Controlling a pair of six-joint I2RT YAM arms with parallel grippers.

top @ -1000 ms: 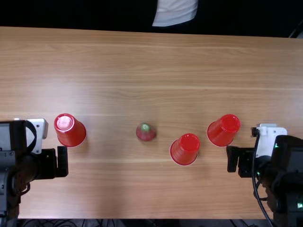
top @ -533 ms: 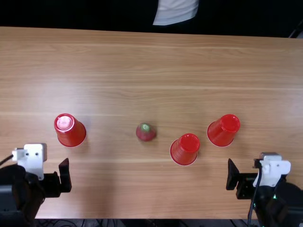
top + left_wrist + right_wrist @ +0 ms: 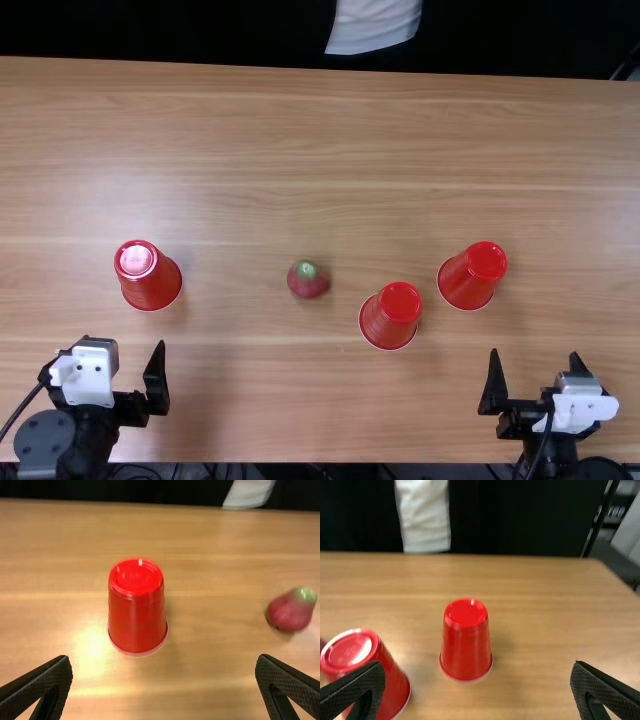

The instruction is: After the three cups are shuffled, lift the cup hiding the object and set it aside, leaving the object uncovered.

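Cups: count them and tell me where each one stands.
3. The left cup stands alone, far left. The middle cup stands just right of the fruit. The right cup stands close beside it, farther right. All are upside down; none looks hidden.

Robot lab setup: wooden table (image 3: 320,130); left arm (image 3: 88,395), right arm (image 3: 562,412) at table's near edge; black backdrop (image 3: 520,515) beyond table's far edge; dark post (image 3: 597,522) past table's far right corner

Light brown wooden table (image 3: 320,130) with lengthwise grain; a black unlit backdrop (image 3: 150,25) stands directly beyond its far edge.
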